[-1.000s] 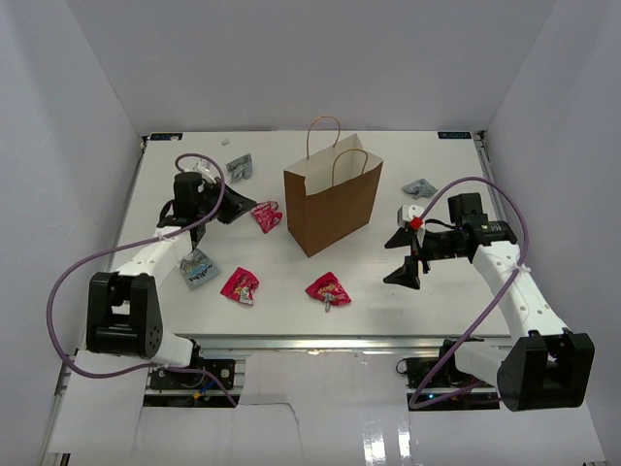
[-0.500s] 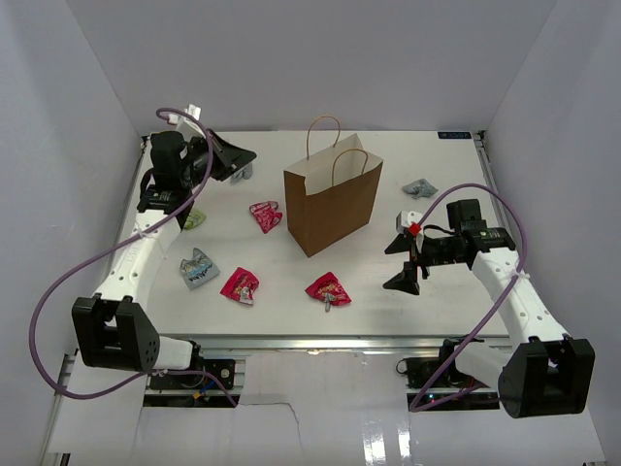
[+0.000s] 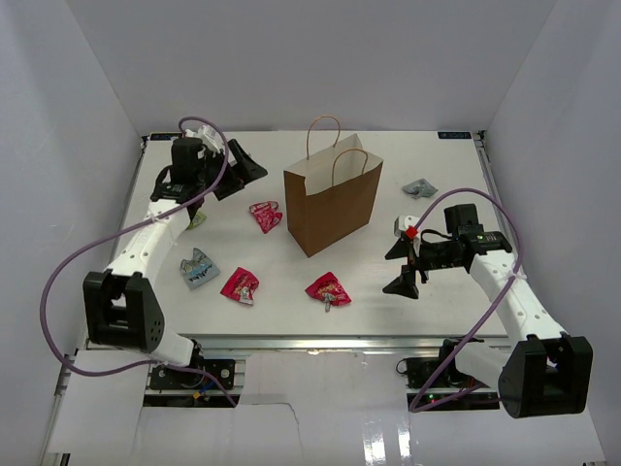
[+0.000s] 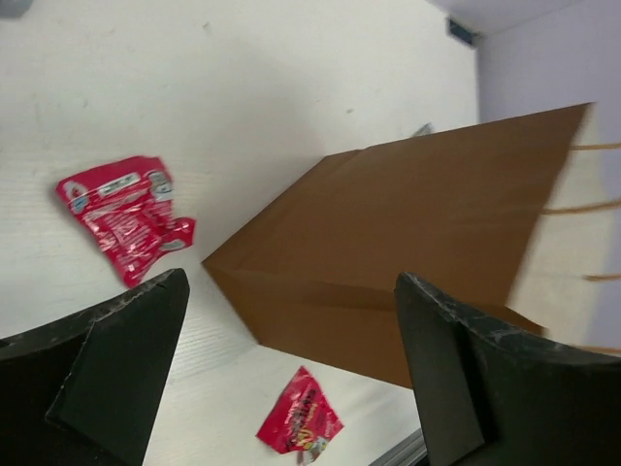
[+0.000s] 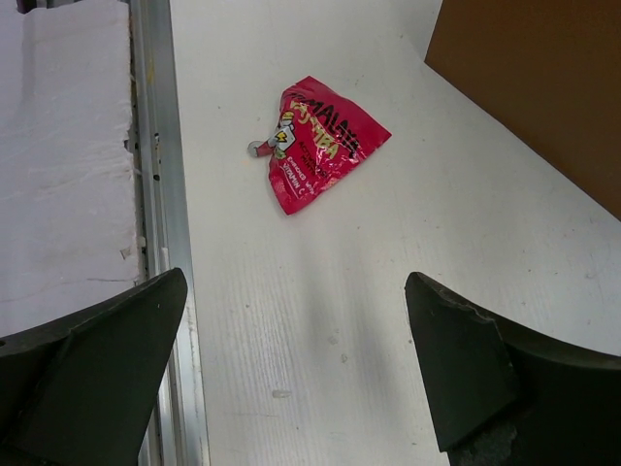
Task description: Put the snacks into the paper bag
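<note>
The brown paper bag (image 3: 330, 204) stands upright and open mid-table. Three red snacks lie on the table: one (image 3: 265, 215) left of the bag and two (image 3: 240, 284) (image 3: 328, 289) nearer the front. A grey-blue packet (image 3: 198, 270) lies front left, a grey one (image 3: 419, 187) back right, and a green-yellow one (image 3: 197, 219) peeks from under the left arm. My left gripper (image 3: 241, 178) hovers open and empty at the bag's left, facing the bag (image 4: 408, 252). My right gripper (image 3: 400, 267) is open and empty right of the front red packet (image 5: 320, 141).
The white table (image 3: 466, 291) is walled on three sides. A metal rail (image 5: 155, 146) runs along its near edge. Purple cables loop beside both arms.
My left gripper has gone from shut to open while its arm rose and swung back, then towards the bag. The right gripper drifted slightly nearer the front edge.
</note>
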`<state>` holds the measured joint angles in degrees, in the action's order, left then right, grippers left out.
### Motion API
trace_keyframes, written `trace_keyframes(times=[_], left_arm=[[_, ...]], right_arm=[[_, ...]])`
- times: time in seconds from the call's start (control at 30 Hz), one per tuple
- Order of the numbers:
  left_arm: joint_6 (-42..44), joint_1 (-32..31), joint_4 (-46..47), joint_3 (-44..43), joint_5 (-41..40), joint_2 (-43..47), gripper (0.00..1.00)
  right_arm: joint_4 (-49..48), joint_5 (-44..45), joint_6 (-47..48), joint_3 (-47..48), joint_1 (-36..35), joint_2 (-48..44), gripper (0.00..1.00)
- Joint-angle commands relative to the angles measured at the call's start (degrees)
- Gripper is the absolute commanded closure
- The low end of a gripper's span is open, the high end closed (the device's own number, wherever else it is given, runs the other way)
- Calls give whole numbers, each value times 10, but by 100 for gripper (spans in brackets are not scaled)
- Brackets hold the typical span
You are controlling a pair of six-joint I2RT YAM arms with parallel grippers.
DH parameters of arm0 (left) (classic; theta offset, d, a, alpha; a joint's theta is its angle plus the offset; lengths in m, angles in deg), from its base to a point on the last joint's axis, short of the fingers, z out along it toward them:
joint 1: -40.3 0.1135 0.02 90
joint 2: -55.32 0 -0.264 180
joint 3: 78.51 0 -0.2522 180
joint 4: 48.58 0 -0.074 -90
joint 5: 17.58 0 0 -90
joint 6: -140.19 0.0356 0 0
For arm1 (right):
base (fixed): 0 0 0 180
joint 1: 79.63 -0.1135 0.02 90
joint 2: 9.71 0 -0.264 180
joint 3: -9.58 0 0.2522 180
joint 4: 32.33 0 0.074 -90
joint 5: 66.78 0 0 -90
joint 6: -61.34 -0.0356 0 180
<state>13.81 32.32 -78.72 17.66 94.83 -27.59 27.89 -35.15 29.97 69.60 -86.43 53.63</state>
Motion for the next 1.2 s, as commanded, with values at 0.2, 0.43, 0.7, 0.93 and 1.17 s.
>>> trace_keyframes(times=[0.2,0.43,0.7,0.93,1.17], left_arm=[[70,-14,-85,-78,-92,-160,2],[62,-71,-186,-197,-215,-286,2],[19,-79,-222,-225,-273,-344,2],[15,-84,-226,-234,-273,-386,12],[17,-85,-224,-235,-265,-401,33]], right_arm=[[-16,6,-13,-4,-2,0,1],[-22,15,-19,-3,-2,7,0],[-26,18,-18,-2,-2,16,0],[-29,17,-20,3,-2,21,0],[-28,18,-23,1,-2,17,0]])
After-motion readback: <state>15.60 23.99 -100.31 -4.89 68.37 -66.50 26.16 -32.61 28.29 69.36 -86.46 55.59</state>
